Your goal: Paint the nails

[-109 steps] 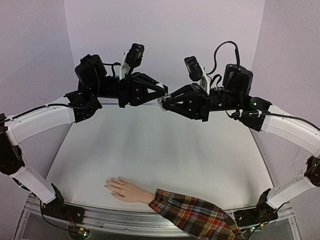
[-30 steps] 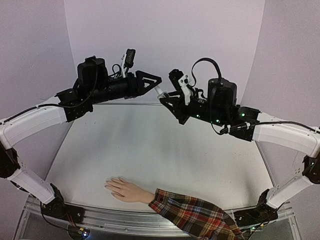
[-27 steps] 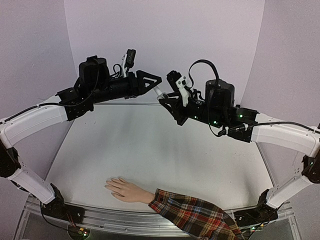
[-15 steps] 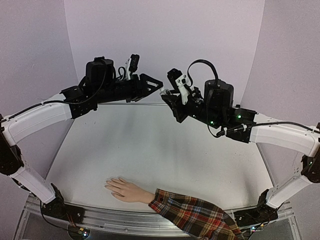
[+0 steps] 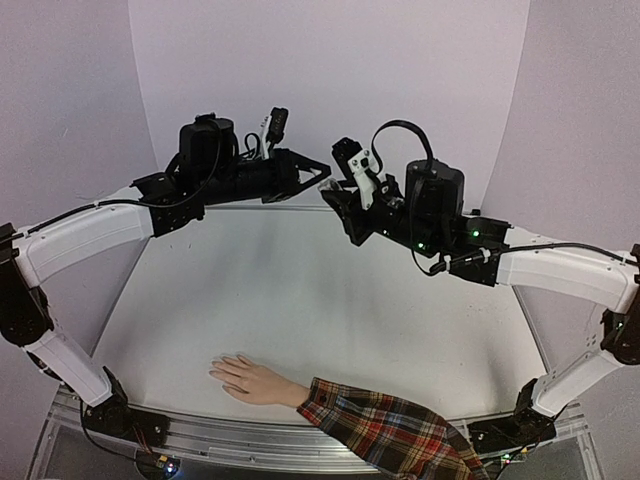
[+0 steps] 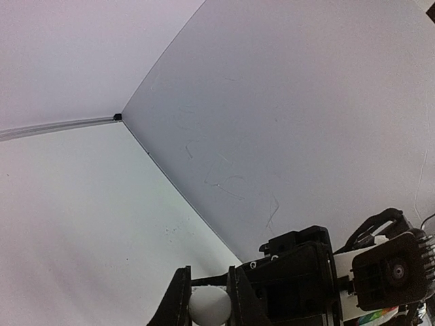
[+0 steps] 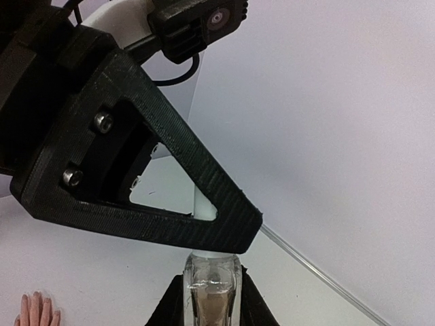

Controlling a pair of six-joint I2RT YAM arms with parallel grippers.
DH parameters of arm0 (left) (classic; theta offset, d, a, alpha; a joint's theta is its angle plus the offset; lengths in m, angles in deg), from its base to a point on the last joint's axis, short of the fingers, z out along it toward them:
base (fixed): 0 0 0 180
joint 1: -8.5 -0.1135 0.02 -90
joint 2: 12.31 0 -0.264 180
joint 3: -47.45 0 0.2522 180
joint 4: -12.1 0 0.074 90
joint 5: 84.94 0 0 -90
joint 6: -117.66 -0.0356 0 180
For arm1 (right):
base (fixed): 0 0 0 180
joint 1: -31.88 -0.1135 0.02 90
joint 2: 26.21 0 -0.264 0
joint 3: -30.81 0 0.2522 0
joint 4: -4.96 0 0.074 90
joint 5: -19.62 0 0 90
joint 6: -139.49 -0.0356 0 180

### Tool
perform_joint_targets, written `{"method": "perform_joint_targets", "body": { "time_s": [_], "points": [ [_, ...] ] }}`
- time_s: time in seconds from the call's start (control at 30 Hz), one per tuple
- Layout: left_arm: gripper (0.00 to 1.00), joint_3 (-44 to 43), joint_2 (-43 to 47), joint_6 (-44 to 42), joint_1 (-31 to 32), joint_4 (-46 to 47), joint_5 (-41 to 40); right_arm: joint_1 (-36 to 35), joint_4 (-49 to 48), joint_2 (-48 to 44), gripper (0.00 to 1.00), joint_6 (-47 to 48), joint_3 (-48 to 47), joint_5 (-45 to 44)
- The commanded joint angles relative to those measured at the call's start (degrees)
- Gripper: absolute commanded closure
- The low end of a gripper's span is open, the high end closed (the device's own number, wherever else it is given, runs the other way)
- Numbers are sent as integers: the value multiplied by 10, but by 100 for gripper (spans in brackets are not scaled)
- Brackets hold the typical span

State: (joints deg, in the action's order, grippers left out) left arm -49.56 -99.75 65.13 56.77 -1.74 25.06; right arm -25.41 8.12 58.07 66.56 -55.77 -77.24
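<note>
The beige mannequin hand (image 5: 252, 380) lies palm down at the table's front edge, with a red plaid sleeve (image 5: 385, 435). Its pale nails (image 5: 214, 371) point left; the fingers also show in the right wrist view (image 7: 35, 310). Both grippers meet high above the back of the table. My right gripper (image 5: 337, 196) (image 7: 211, 299) is shut on a small clear bottle (image 7: 211, 293). My left gripper (image 5: 320, 176) (image 6: 207, 302) is shut on the bottle's white cap (image 6: 207, 305), which shows above the bottle (image 7: 202, 204).
The white table (image 5: 300, 300) is bounded by lilac walls behind and at both sides. A metal rail (image 5: 200, 435) runs along the front edge. The arm bases stand at the front corners.
My left gripper has rolled about its axis and shifted right, closing up against the right gripper. The right gripper has barely moved. The mannequin hand has not moved.
</note>
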Motion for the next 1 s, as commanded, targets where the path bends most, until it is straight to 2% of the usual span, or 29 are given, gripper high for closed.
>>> {"method": "perform_joint_targets", "body": {
  "time_s": [0.0, 0.13, 0.4, 0.6, 0.63, 0.7, 0.73, 0.77, 0.8, 0.87, 0.9, 0.97],
  "points": [
    [100, -32, -3, -28, 0, 37, 52, -3, -7, 12, 100, -14, -46, -4],
    [100, -46, -1, -68, 2, 15, 87, -3, 59, 31, 92, -30, -86, 1],
    [100, -83, -8, -117, 9, -67, 40, -4, 121, 70, 81, -36, -146, -27],
    [100, -97, -11, -140, 20, -97, 13, -3, 132, 87, 82, -31, -172, -24],
    [100, -97, -11, -143, 21, -98, 13, -3, 132, 90, 85, -32, -176, -23],
    [100, -92, -8, -161, 24, -92, 42, 2, 131, 92, 100, -42, -180, 1],
    [100, -83, -4, -175, 24, -82, 72, 8, 130, 89, 100, -50, -177, 38],
    [100, -65, 6, -190, 24, -53, 137, 16, 124, 84, 100, -63, -172, 86],
    [100, -35, 15, -204, 23, -20, 197, 29, 116, 76, 100, -68, -162, 165],
    [100, -9, 23, -210, 22, 48, 377, 57, 68, 55, 100, -80, -134, 328],
    [100, -4, 20, -198, 22, 77, 444, 70, 34, 40, 100, -94, -108, 436],
    [100, 0, 6, -112, 22, 164, 550, 91, -41, 30, 100, -140, -84, 590]
  ]
}}
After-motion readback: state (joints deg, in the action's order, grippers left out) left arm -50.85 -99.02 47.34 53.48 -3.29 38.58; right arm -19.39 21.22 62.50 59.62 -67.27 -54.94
